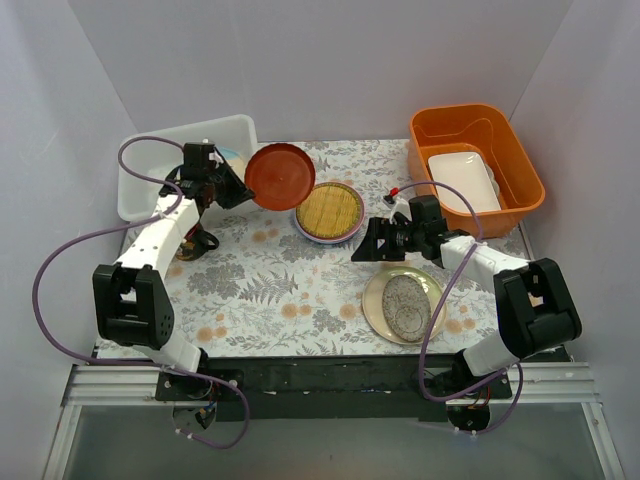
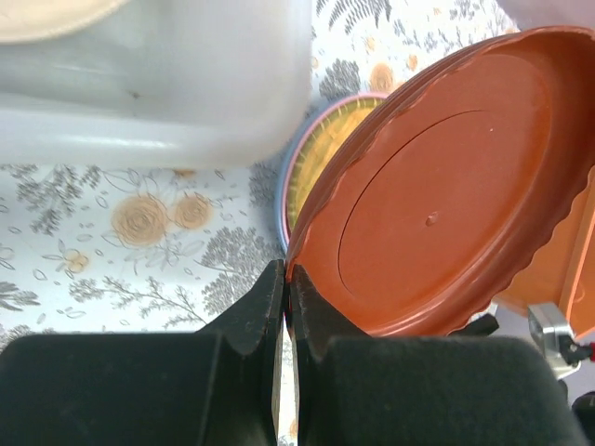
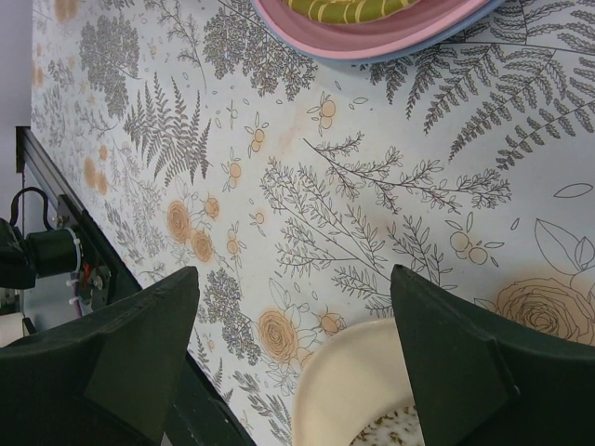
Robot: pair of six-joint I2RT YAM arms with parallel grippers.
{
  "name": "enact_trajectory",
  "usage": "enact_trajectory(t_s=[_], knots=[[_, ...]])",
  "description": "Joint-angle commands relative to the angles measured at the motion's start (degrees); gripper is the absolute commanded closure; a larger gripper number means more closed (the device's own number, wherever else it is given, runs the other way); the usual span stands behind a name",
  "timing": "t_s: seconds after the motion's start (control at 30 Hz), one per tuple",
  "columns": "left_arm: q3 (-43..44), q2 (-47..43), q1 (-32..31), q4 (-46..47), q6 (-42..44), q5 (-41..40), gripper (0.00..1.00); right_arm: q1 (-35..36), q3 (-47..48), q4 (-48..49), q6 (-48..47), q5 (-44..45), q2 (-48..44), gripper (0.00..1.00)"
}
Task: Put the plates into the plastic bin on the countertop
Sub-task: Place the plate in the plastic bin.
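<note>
Red plate [image 1: 281, 176] was aloft beside the bin [image 1: 136, 196], carry step by the look of it!
Left claw [image 2: 286, 279] pinched its rim; next it likely needed swinging over the bin and releasing. Right claw [image 3: 293, 276] gaped open above the surface [image 3: 372, 167].

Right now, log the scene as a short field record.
left end effector: shut on red-brown plate rim, plate tilted, raised beside the plastic bin
right end effector: open, above countertop, holding nothing
centre: woven-bamboo plate atop a stack of plates
front right: speckled grey plate on pale yellow plate
orange tub: holds white dish
</note>
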Motion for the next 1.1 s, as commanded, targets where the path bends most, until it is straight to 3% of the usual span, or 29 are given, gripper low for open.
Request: enact_trajectory(t_s=[0.0,1.07], knots=[[3.39,1.51,3.57,-0.25,1.11,2.64,1.0,0.39,2.47,1.94,-0.27,-0.91,0.69,0.09],[16.84,14.26,23.17,-3.59,4.36,8.1,1.0,0.47,3.35,2.56,0.35,-1.18,2.0,0.09]])
